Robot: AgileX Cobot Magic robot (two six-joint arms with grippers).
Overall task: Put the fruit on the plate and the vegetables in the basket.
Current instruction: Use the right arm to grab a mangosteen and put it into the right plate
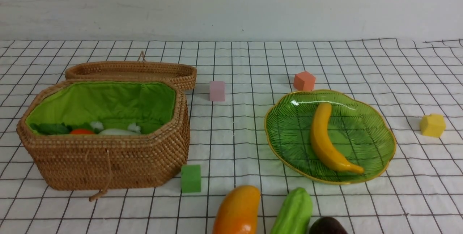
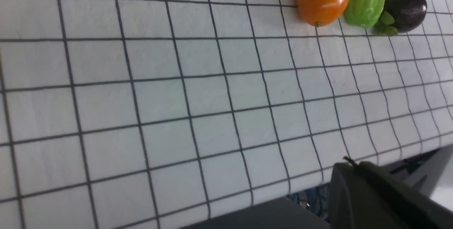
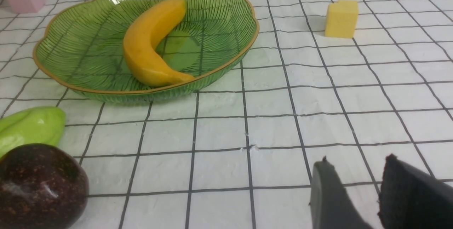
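The banana lies on the plate. In the basket sit the carrot and, I think, the radish. Mango, gourd and dark fruit lie well in from the table's near edge. Left jaws are clenched; right jaws are apart, empty.

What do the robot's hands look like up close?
Only the tips show, in the wrist views. The right gripper has two dark grey fingers, wedge-shaped and tapering to points, one with a rough matte face. The left gripper looks like one dark grey block with a tiny black nub at its tip. The arms themselves are out of sight, and I see no markings.
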